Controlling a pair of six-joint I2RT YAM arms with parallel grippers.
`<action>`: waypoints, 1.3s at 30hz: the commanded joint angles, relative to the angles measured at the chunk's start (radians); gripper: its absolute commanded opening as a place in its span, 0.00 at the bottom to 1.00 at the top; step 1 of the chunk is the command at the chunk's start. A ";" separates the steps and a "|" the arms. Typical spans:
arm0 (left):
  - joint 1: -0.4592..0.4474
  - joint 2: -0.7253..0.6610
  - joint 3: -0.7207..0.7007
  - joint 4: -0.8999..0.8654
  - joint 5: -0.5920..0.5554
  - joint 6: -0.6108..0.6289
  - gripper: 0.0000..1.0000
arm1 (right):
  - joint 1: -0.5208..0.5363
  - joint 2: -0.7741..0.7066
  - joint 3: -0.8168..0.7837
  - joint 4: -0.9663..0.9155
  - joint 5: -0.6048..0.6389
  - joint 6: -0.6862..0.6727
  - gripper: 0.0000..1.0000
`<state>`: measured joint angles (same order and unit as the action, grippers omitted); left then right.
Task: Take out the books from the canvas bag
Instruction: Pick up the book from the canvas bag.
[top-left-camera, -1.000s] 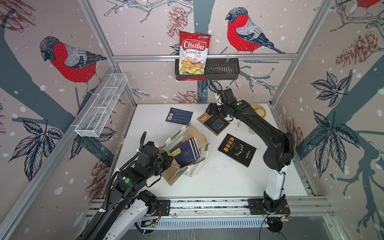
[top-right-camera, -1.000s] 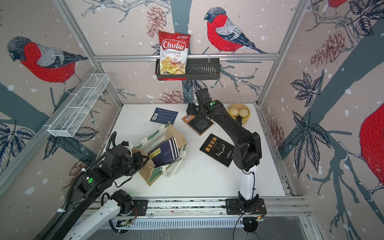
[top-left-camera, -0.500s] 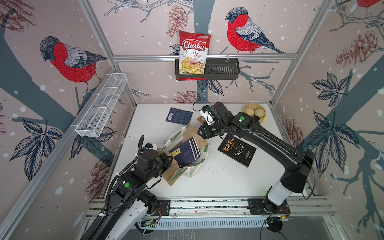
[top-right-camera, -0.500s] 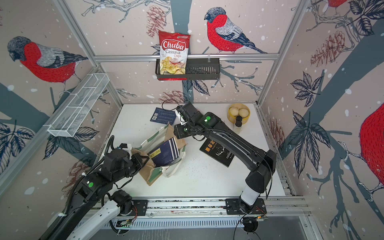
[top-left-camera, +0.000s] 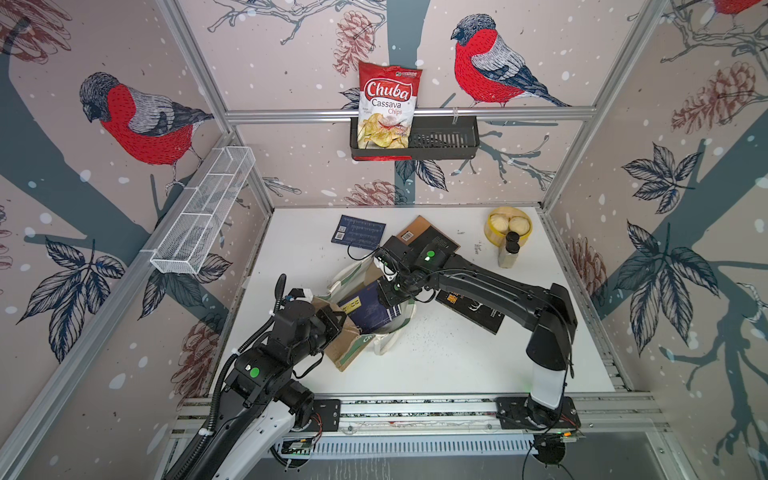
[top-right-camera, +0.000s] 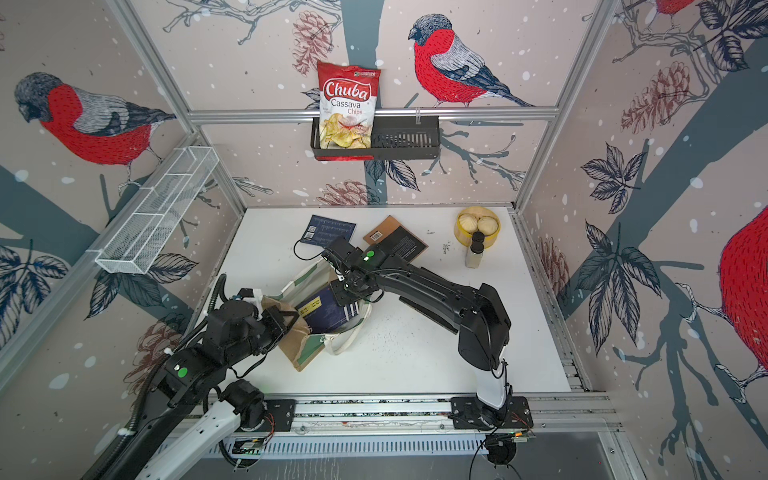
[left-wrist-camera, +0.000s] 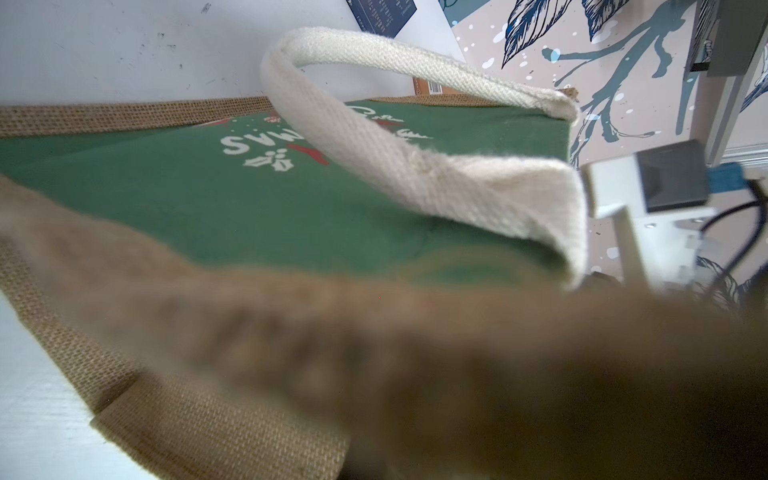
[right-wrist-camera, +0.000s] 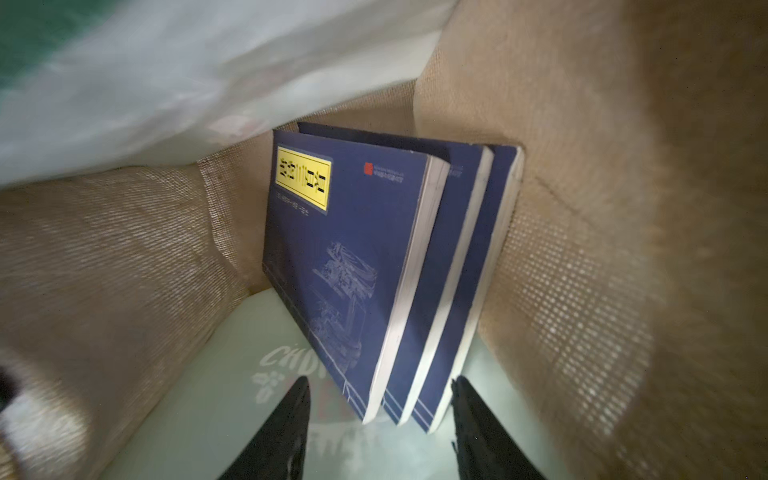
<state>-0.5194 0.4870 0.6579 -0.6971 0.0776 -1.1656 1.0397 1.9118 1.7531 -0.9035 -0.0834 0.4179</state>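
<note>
As both top views show, the tan jute canvas bag with green printed panels (top-left-camera: 337, 353) stands upright on the white counter (top-left-camera: 457, 365). The left pincer (top-left-camera: 332, 321) is clamped on its jute edge. The right pincer (top-right-camera: 345, 293) reaches into its mouth over thin navy paperback books (top-left-camera: 368, 311). Outside lie a black book with white antlers (top-left-camera: 478, 316), a brown-black book (top-left-camera: 432, 235) and a single navy book (top-left-camera: 358, 230).

Left wrist view: green panel, white woven handle (left-wrist-camera: 374, 137), blurred jute against the lens, fingers hidden.

Right wrist view: three navy books lean together inside the bag, and the pincer's black fingers (right-wrist-camera: 291, 415) stand apart, flanking their near corners.
</note>
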 joint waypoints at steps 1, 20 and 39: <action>0.002 -0.008 -0.009 -0.031 0.014 -0.037 0.00 | 0.000 0.021 -0.015 0.041 0.014 -0.013 0.56; 0.001 -0.005 -0.008 -0.030 0.019 -0.041 0.00 | 0.040 0.033 0.066 -0.023 0.047 -0.012 0.56; 0.001 0.000 0.003 -0.048 0.022 -0.036 0.00 | 0.025 0.080 -0.036 0.113 -0.074 0.003 0.52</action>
<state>-0.5194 0.4866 0.6601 -0.7078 0.0788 -1.1820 1.0637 1.9789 1.7130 -0.8085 -0.1184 0.4221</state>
